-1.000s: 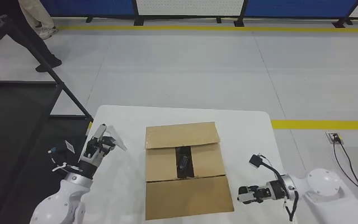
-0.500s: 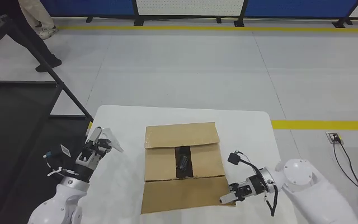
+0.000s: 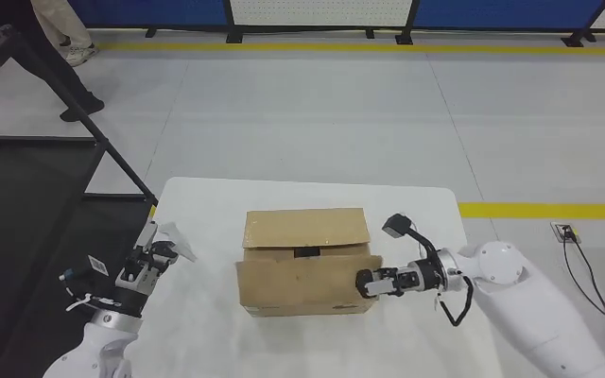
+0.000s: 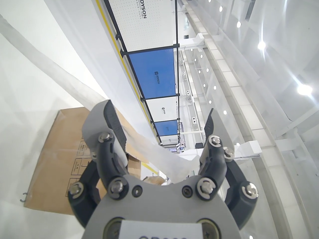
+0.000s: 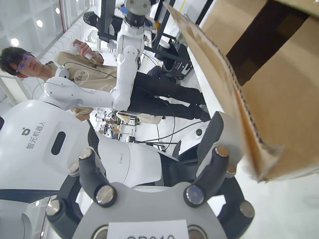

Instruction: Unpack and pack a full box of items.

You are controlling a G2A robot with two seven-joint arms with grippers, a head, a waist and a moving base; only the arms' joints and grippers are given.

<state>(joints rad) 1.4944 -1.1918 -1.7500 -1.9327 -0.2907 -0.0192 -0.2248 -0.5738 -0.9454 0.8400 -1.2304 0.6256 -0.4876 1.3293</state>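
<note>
From above we see the cardboard box (image 3: 304, 269) mid-frame on the white bench (image 3: 208, 208), with the right claw (image 3: 367, 283) against its right side. The right wrist view shows that claw's fingers (image 5: 211, 135) spread, beside a flap (image 5: 224, 80). The left claw (image 3: 161, 251), lower left, is open too. Grey floor (image 3: 331, 123) lies beyond.

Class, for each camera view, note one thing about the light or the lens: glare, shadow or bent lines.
Top view: even light, only a faint shadow beside the cardboard box on the white table. Left wrist view: ceiling lamps flare into streaks, and the straight yellow floor line curves, a wide-lens bend. Right wrist view: the box's opening lies in deep shadow.
</note>
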